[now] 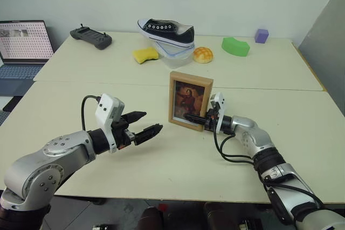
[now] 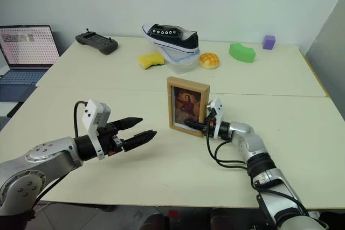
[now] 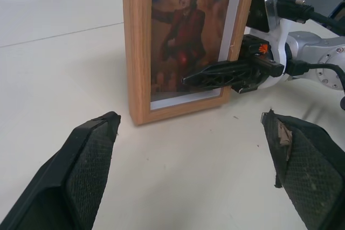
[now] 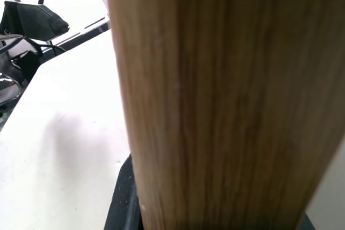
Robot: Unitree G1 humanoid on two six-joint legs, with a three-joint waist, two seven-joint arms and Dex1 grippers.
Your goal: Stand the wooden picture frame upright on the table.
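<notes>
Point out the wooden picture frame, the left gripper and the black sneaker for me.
wooden picture frame [image 1: 190, 100]: left eye view, middle of its glazed front.
left gripper [image 1: 146, 123]: left eye view, midway between its fingertips.
black sneaker [image 1: 167, 29]: left eye view, on its laced upper.

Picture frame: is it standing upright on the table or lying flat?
Upright. The frame stands on its bottom edge on the table, portrait facing the camera, with the right gripper clamped on its lower right side.

The table [image 1: 108, 187] is pale cream. The frame [image 1: 190, 100] stands upright on it. Beyond the frame lie a box [image 1: 178, 56], sponge [image 1: 145, 54], bun [image 1: 202, 54], green block [image 1: 235, 46], purple cube [image 1: 262, 36] and controller [image 1: 91, 37].
</notes>
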